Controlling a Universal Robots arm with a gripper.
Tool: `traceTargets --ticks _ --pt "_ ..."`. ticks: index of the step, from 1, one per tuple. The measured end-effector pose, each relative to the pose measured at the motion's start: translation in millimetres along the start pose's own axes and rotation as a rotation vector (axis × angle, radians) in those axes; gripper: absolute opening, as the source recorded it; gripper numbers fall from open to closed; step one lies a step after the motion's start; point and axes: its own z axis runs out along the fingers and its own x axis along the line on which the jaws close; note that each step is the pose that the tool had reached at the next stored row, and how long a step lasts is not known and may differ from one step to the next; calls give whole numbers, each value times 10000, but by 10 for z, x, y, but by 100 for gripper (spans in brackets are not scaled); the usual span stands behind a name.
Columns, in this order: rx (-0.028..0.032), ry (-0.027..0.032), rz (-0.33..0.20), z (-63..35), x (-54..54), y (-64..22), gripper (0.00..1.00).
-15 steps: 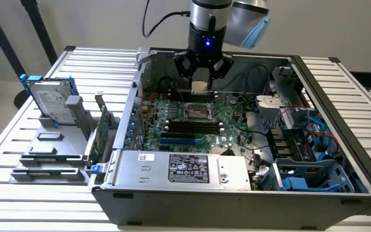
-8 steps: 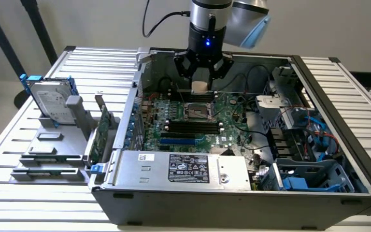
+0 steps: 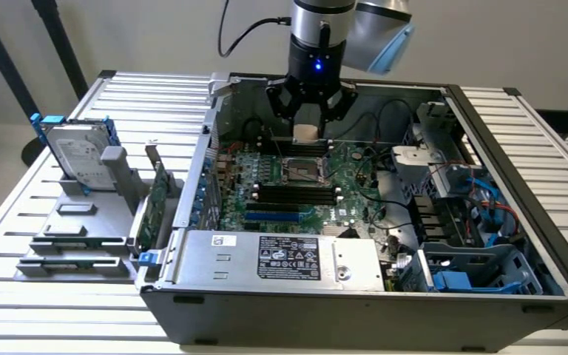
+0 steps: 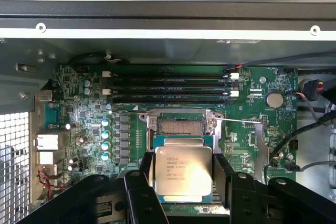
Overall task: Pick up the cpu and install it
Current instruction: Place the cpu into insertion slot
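The end effector (image 3: 309, 122) hangs inside the open computer case (image 3: 521, 185), its fingers (image 4: 223, 174) clamped on two opposite edges of the cpu (image 4: 184, 174). The cpu is held flat, metal top towards the wrist camera, clear of the motherboard (image 3: 264, 196) and just beside the open CPU socket (image 4: 181, 126). The memory slots (image 4: 170, 88) lie beyond the socket. On the desk (image 3: 8, 214), at the exterior view's left, a hard drive (image 3: 79, 157) and a green circuit card (image 3: 156, 207) stand upright in a grey holder.
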Motion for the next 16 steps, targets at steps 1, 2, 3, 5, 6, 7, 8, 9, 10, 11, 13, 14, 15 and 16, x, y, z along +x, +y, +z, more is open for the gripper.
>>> traceTargets --ticks 1,2,3,5,6,7,8,9,10,11,13,14,15,16 --pt "0 -10 138 1 1 0 55" --pt "0 -22 292 3 0 0 55" --pt "-1 -35 462 5 1 0 55" --pt "1 -58 812 10 1 0 55" --pt "2 -70 990 12 1 -1 55" --pt "3 -82 1168 15 1 -1 55" --pt "4 -94 1348 17 1 -1 55" --pt "5 -106 1543 20 1 -1 55" --pt "7 -118 1722 22 1 -2 55" --pt "8 -129 1902 25 1 -2 55" --pt "8 -154 2261 32 1 -2 55" --pt "9 -166 2440 34 1 -2 55" --pt "11 -177 2620 37 1 -3 55" --pt "13 -189 2810 40 1 -3 55"
